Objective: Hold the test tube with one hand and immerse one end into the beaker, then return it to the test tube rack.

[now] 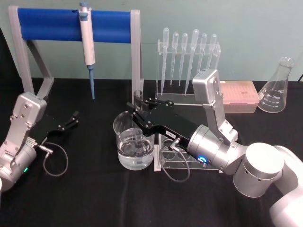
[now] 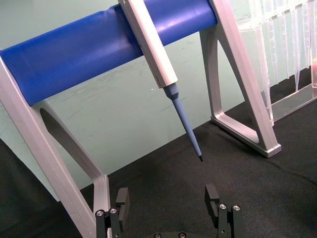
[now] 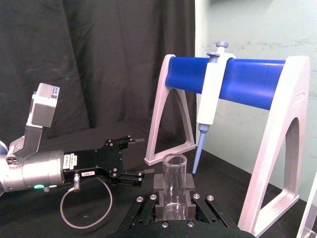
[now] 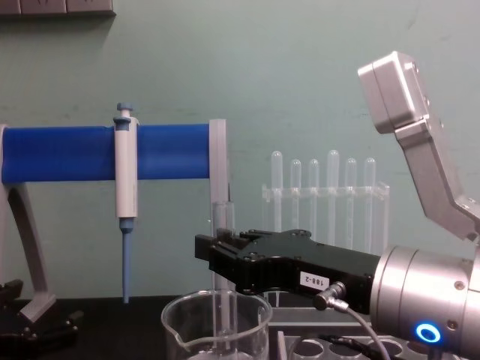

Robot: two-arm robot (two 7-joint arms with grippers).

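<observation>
The test tube [image 3: 174,181] stands upright, pinched between the two pads of the right gripper [image 1: 137,112], which clamp it in its upper part with the open rim sticking up above them. Its round bottom end is down inside the beaker [image 1: 122,150], and as far as I can tell it dips into the clear liquid sitting in the bottom there. The beaker is on the black table [image 1: 94,198], touching or just beside the left end of the clear test tube rack [image 1: 161,161], and the right arm reaches in over that rack from the right. Way off on the left side the left gripper [image 1: 72,119] sits low over the table with its fingers spread wide and nothing between them. Behind it all there's a blue-and-white pipettor [image 1: 87,42] hanging off the blue bar of a grey stand [image 1: 47,24], then a clear rack of plastic pipettes [image 1: 187,56], a pink box [image 1: 239,97] and an Erlenmeyer flask [image 1: 277,90] over at the far right
</observation>
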